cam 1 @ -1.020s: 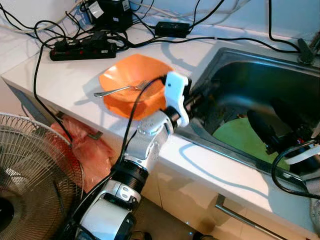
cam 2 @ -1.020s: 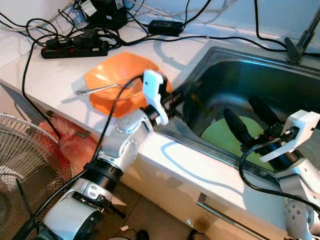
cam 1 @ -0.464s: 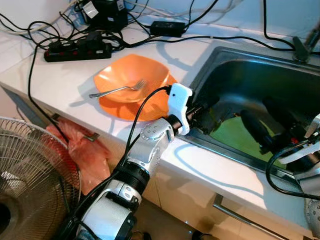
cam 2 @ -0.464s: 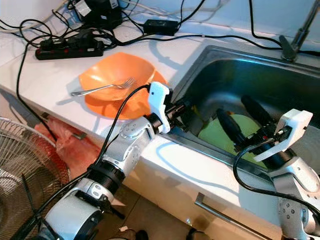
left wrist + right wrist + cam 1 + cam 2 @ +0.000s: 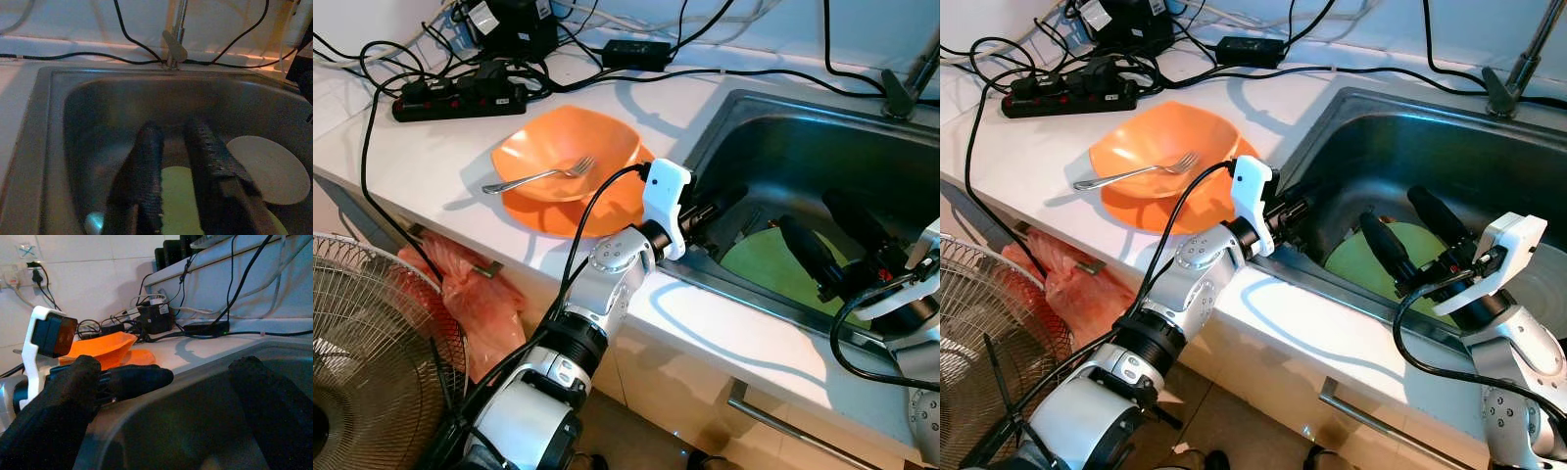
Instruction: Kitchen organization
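A green plate (image 5: 771, 270) lies flat in the steel sink (image 5: 803, 122). My right gripper (image 5: 829, 235) hovers just above the plate, open, nothing between its fingers (image 5: 1383, 245). My left gripper (image 5: 715, 209) reaches over the sink's left rim into the basin. Its two fingers (image 5: 146, 166) are a little apart and hold nothing. Deeper in the basin, the left wrist view also catches a white round plate (image 5: 269, 169). On the counter left of the sink, an orange bowl (image 5: 568, 147) with a fork (image 5: 538, 177) in it sits on an orange plate (image 5: 607, 211).
A power strip (image 5: 460, 98), adapters and tangled black cables crowd the back of the white counter (image 5: 431, 157). The faucet (image 5: 901, 96) stands at the sink's back edge. Below the counter are a floor fan (image 5: 362, 343), a pink bag (image 5: 470, 294) and a drawer handle (image 5: 773, 421).
The head view has shifted slightly. My left gripper has barely moved beside the orange dishes, still over the sink rim. The right gripper stays open over the green plate.
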Available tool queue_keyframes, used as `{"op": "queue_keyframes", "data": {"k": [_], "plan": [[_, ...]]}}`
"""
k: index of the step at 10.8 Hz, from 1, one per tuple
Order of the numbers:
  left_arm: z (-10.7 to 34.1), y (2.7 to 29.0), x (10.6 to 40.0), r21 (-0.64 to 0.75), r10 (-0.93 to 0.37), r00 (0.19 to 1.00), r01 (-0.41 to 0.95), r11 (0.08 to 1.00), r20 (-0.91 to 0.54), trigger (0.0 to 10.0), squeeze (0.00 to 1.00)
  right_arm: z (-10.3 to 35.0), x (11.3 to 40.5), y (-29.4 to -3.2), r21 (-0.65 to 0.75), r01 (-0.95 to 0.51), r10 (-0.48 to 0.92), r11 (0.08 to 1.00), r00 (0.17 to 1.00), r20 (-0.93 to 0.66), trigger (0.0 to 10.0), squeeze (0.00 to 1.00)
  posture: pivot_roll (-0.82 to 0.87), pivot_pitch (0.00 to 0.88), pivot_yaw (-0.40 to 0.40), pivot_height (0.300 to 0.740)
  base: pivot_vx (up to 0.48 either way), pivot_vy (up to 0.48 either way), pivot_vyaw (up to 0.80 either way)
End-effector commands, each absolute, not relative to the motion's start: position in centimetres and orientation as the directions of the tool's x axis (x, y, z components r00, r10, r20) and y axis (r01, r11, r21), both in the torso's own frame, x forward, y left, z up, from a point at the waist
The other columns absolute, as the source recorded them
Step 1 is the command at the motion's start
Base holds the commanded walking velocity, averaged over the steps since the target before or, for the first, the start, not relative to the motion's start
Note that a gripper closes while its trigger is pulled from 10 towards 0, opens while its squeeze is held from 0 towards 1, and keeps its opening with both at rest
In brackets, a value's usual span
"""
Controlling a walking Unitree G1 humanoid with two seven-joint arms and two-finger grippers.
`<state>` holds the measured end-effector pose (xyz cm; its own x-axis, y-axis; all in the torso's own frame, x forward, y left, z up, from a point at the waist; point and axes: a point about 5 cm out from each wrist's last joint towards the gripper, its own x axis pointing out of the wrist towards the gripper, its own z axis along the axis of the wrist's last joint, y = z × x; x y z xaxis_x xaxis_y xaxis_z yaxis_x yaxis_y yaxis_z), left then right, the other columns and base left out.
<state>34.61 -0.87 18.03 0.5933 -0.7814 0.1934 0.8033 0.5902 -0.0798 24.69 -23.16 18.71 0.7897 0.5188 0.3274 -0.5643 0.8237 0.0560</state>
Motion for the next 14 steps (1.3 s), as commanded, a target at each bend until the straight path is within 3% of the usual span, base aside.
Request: {"op": "queue_keyframes", "data": {"k": [1,2,5,6,7,9,11,14], "plan": [[21.3,-6.9,32.3,-0.089,-0.832,0.465,0.883,0.461,0.302,10.0,1.00,18.0,25.0,-22.6,0.086,-0.579,0.530,0.811,0.788,0.313,10.0,0.00,-0.08,0.134,0.116,0.740,0.000,0.000,0.00],[21.8,-6.9,32.3,-0.030,-0.830,0.460,0.879,0.475,0.315,10.0,0.00,18.0,25.1,-22.4,0.087,-0.585,0.535,0.806,0.784,0.314,10.0,0.00,-0.07,0.128,0.115,0.740,0.000,0.000,0.00],[25.4,-5.2,32.3,0.153,-0.765,0.473,0.798,0.582,0.437,10.0,0.00,17.9,25.3,-22.2,0.090,-0.593,0.542,0.800,0.778,0.317,10.0,0.00,-0.06,0.121,0.114,0.740,0.000,0.000,0.00],[27.2,-3.0,32.8,0.207,-0.688,0.516,0.703,0.681,0.510,10.0,0.00,17.9,25.4,-22.2,0.090,-0.596,0.544,0.798,0.776,0.319,10.0,0.00,-0.05,0.123,0.112,0.740,0.000,0.000,0.00],[27.8,-1.8,33.0,0.224,-0.661,0.529,0.665,0.713,0.532,10.0,0.00,17.9,25.5,-22.2,0.091,-0.597,0.544,0.797,0.776,0.320,10.0,0.00,-0.04,0.124,0.110,0.740,0.000,0.000,0.00],[28.4,3.9,33.1,0.245,-0.526,0.620,0.483,0.841,0.583,10.0,0.00,17.7,25.7,-22.0,0.101,-0.603,0.547,0.791,0.772,0.323,10.0,0.00,-0.01,0.127,0.105,0.740,0.000,0.000,0.00],[26.2,8.4,32.9,0.215,-0.447,0.727,0.395,0.893,0.521,10.0,0.00,17.5,26.0,-21.7,0.111,-0.612,0.554,0.783,0.767,0.323,10.0,0.00,0.02,0.129,0.097,0.740,0.000,0.000,0.00],[26.1,13.3,31.6,0.153,-0.349,0.793,0.315,0.937,0.500,10.0,0.00,17.3,26.4,-21.4,0.118,-0.629,0.570,0.768,0.756,0.321,10.0,0.00,0.06,0.133,0.083,0.740,0.000,0.000,0.00]]}}
